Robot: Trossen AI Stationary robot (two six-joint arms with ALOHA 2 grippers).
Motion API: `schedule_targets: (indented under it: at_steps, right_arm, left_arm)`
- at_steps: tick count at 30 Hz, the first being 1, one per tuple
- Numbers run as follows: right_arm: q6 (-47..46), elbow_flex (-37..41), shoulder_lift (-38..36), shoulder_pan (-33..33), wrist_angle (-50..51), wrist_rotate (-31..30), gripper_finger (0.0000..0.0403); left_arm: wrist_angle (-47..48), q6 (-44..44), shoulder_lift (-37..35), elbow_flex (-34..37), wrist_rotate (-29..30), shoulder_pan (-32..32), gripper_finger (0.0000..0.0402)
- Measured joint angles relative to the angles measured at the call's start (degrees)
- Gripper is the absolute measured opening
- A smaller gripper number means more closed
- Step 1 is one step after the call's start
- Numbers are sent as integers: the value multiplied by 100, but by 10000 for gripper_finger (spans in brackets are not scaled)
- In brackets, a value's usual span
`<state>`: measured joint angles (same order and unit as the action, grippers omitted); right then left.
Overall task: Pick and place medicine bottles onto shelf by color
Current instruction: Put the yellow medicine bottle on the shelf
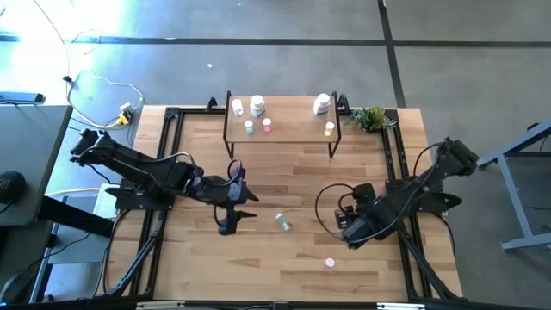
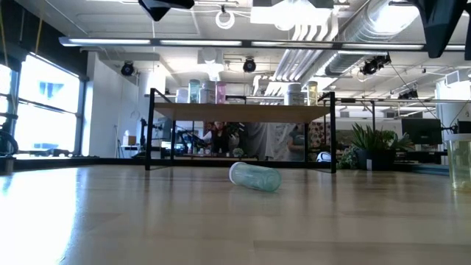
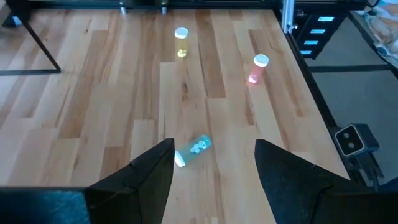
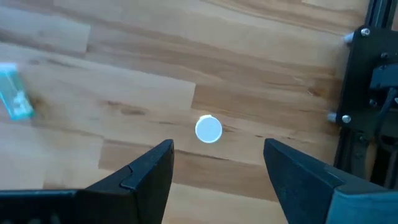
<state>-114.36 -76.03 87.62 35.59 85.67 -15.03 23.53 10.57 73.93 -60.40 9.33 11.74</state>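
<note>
The shelf [image 1: 293, 136] stands at the table's far middle. On its top stand three white bottles [image 1: 256, 105], a green one [image 1: 249, 127], a pink one [image 1: 268, 126] and a yellow one [image 1: 329, 129]. A pale green bottle [image 1: 282, 222] [image 3: 193, 149] lies on its side mid-table. A pink bottle [image 1: 330, 263] [image 3: 257, 67] stands near the table's near edge. A yellow bottle [image 3: 181, 42] stands upright farther right. My left gripper [image 1: 250, 205] [image 3: 214, 146] is open, left of the green bottle. My right gripper [image 1: 347, 237] [image 4: 217, 144] is open above an upright white-capped bottle [image 4: 208, 129].
A small green plant [image 1: 372, 118] sits at the table's far right corner. Black frame rails [image 1: 164, 172] run along the table's left and right sides. In the low view a pale upright bottle [image 2: 460, 158] shows at the right edge, and people move in the room behind the shelf.
</note>
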Motion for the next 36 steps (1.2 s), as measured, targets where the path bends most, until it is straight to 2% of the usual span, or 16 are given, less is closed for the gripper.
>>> schedule_targets:
  at_steps: [9,27,36]
  right_arm:
    - [-855,2,521,194,17,-325,240]
    - [-1593,4,1453,191,38,-146,240]
    - [-1615,4,2045,-61,-130,19,240]
  left_arm:
    - [17,146,2,0,56,75,213]
    - [17,140,7,0,190,75,213]
    - [17,136,7,0,203,75,213]
